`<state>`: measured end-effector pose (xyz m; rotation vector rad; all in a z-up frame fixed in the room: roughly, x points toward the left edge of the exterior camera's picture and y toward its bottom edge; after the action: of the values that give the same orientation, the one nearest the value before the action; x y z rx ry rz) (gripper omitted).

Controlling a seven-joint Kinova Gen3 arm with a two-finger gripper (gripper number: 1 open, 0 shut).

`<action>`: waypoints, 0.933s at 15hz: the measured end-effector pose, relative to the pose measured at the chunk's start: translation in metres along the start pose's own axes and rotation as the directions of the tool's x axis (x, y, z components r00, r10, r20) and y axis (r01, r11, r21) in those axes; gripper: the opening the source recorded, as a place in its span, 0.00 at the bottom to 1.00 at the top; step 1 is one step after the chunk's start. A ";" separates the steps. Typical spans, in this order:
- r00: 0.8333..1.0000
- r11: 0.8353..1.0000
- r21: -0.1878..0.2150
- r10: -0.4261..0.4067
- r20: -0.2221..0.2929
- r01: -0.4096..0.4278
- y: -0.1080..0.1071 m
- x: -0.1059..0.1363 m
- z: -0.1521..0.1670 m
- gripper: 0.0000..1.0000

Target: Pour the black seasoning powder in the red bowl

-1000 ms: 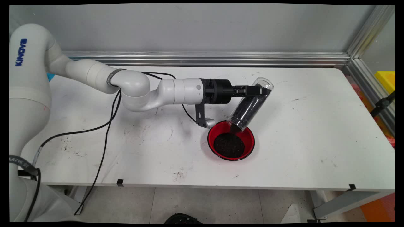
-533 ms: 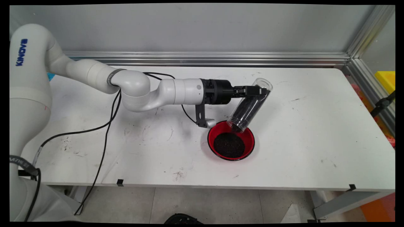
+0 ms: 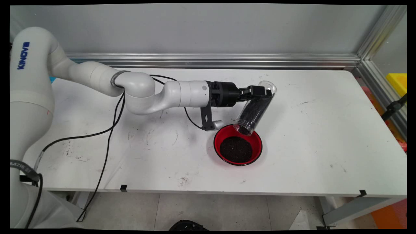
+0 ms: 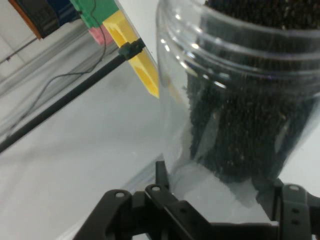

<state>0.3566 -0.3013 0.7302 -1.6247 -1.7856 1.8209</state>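
My black gripper (image 3: 264, 93) is shut on a clear plastic jar (image 3: 255, 109) near its base. The jar is tilted steeply, mouth down and to the left, and it holds dark granules. Its mouth hangs just over the far rim of a red bowl (image 3: 256, 152) on the white table (image 3: 325, 130). The bowl has a heap of the same dark granules in its middle. In the hand view the jar (image 4: 240, 95) fills the right side between the gripper (image 4: 220, 200) fingers, with granules packed against its wall.
Black cables (image 3: 110, 136) hang from the arm and trail over the table's left front edge. An aluminium rail (image 3: 211, 60) runs along the back wall. A yellow object (image 3: 398, 83) sits beyond the table's right edge.
The gripper and jar have shifted slightly left and back. The stream of granules seen falling into the bowl a second ago has stopped.
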 end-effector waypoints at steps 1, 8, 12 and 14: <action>1.000 1.000 -0.008 -0.026 0.003 0.026 0.000 -0.002 -0.001 0.00; 0.979 0.977 -0.065 -0.204 0.003 0.204 -0.005 -0.016 -0.010 0.00; 0.944 0.939 -0.102 -0.331 0.003 0.329 -0.010 -0.026 -0.017 0.00; 0.913 0.907 -0.119 -0.407 0.002 0.404 -0.016 -0.034 -0.019 0.00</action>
<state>0.3752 -0.3084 0.7670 -1.1772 -2.0640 1.5283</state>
